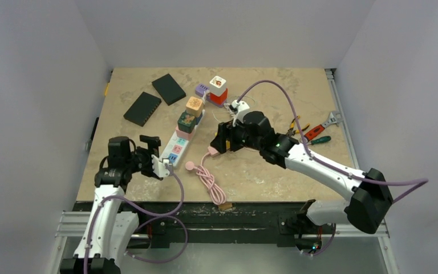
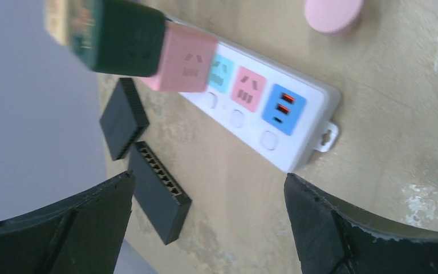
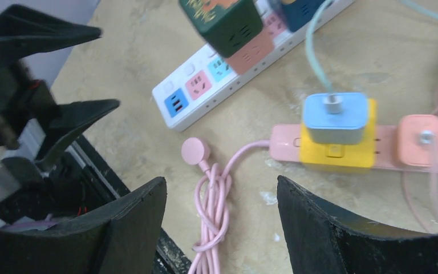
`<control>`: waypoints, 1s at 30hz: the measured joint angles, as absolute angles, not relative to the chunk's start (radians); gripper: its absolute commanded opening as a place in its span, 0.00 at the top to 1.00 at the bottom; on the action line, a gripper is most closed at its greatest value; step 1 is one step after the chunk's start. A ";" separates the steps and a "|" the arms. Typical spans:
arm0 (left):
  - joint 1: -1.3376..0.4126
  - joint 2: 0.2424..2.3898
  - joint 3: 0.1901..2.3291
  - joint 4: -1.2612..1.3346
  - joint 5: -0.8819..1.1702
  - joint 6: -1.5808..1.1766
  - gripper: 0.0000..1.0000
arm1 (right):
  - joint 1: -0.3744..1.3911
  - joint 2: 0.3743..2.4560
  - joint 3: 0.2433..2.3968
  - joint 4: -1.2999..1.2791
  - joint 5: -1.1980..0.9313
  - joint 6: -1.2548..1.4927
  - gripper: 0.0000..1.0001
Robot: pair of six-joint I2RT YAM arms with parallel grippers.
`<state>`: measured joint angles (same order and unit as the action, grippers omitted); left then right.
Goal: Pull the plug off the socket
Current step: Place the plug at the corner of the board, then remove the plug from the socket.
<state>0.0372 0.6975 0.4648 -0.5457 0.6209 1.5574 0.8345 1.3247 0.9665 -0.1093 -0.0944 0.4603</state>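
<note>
Right gripper (image 3: 219,182): jaws spread, empty, above near end of pink strip; pink round plug (image 3: 195,151) lies free on table (image 3: 142,51) beside white power strip (image 2: 305,140). Left gripper (image 2: 210,177): spread, empty. Unplugging not yet done; next move: bring left gripper in to the plugs on the strips and close it.

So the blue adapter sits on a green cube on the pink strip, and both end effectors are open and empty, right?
No: the cube under the blue adapter is yellow, not green, as the right wrist view shows. It does sit on the pink strip, and the left end effector and right end effector are both open and empty.
</note>
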 measured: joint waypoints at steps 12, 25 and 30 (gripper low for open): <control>-0.252 0.776 0.781 -0.671 0.649 0.992 0.00 | 0.590 1.184 0.872 -0.164 -0.092 0.510 0.31; -0.556 1.357 1.209 -0.620 0.448 0.547 0.00 | 0.489 1.123 0.803 -0.213 -0.077 0.571 0.30; -0.575 1.452 1.240 -0.619 0.369 0.440 0.00 | 0.462 1.121 0.803 -0.228 -0.069 0.574 0.30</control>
